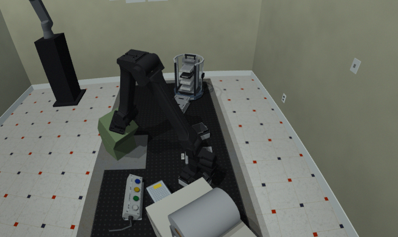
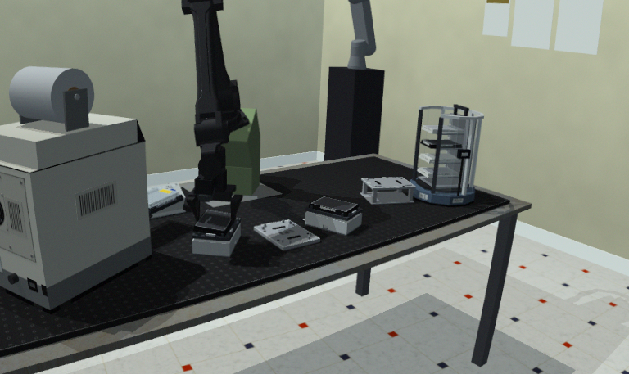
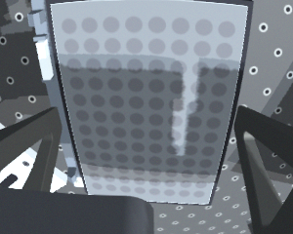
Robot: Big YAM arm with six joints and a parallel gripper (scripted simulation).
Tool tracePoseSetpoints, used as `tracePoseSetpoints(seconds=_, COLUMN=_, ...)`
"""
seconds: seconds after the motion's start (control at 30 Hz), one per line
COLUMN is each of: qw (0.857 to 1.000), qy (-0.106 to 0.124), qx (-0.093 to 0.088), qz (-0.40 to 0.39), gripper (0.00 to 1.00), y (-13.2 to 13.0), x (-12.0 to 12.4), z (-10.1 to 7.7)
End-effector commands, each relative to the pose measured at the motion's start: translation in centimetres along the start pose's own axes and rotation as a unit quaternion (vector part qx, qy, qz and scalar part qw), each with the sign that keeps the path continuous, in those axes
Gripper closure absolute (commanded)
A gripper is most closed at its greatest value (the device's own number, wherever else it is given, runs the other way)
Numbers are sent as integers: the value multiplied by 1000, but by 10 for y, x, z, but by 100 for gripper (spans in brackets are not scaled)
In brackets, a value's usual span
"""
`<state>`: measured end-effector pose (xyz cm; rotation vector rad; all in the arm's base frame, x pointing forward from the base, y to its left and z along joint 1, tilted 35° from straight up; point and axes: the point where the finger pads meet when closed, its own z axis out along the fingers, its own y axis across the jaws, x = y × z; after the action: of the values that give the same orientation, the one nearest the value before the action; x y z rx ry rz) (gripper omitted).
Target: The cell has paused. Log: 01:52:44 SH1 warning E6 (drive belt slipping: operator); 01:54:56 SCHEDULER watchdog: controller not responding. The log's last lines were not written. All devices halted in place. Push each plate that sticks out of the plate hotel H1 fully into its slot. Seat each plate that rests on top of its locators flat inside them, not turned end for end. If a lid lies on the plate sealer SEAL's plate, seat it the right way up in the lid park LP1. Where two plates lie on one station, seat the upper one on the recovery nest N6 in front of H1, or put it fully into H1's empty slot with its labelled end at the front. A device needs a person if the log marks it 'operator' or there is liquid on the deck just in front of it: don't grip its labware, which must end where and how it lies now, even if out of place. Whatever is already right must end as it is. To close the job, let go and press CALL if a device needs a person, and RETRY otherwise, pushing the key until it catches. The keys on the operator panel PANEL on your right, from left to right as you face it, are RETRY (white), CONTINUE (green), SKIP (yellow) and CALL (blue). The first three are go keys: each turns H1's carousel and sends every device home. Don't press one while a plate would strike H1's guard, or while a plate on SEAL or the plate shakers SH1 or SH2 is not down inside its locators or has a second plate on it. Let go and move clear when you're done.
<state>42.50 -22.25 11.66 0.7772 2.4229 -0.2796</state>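
Exterior view, landmark: the plate hotel (image 2: 477,119), a round glass-walled tower at the far right end of the desk (image 2: 417,240).
Hotel contents: stacked shelves with pale plates and one dark plate (image 2: 441,143) in the second slot from the top; whether any sticks out cannot be told.
Recovery nest (image 2: 386,183): just in front of the hotel, a raised grey frame with nothing on it.
Shaker nearer the hotel (image 2: 332,221): a low pale box carrying a dark plate (image 2: 333,206), which looks slightly askew on top.
Flat grey nest (image 2: 286,234): further from the hotel, bare.
Shaker furthest from the hotel (image 2: 215,242): a pale box bearing a dark-rimmed plate (image 3: 146,97) with a translucent, dotted top.
Claw (image 2: 214,208): fingers wide apart, one on each long side of that plate, gripping nothing; contact cannot be told.
Arm: upright from its green pedestal (image 2: 243,152), forearm dropping steeply, wrist pointing straight down.
Sealer (image 2: 69,189): large pale cabinet at the end opposite the hotel.
Panel (image 1: 132,197): three coloured keys and a white knob, beside a white plate with a yellow label (image 1: 158,190).
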Motion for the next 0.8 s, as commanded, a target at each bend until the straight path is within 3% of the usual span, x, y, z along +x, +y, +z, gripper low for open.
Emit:
tracePoseSetpoints(seconds=0.0, qw=1000, qy=2, qx=2, qz=-3, gripper=0, y=-4, x=-1, z=9)
tracePoseSetpoints(seconds=0.57, qw=1000, qy=1, qx=2, qz=-3, gripper=0, y=-4, x=-3, z=8)
tracePoseSetpoints(seconds=0.77, qw=1000, qy=1, qx=2, qz=-3, gripper=12, y=-4, x=-3, z=8)
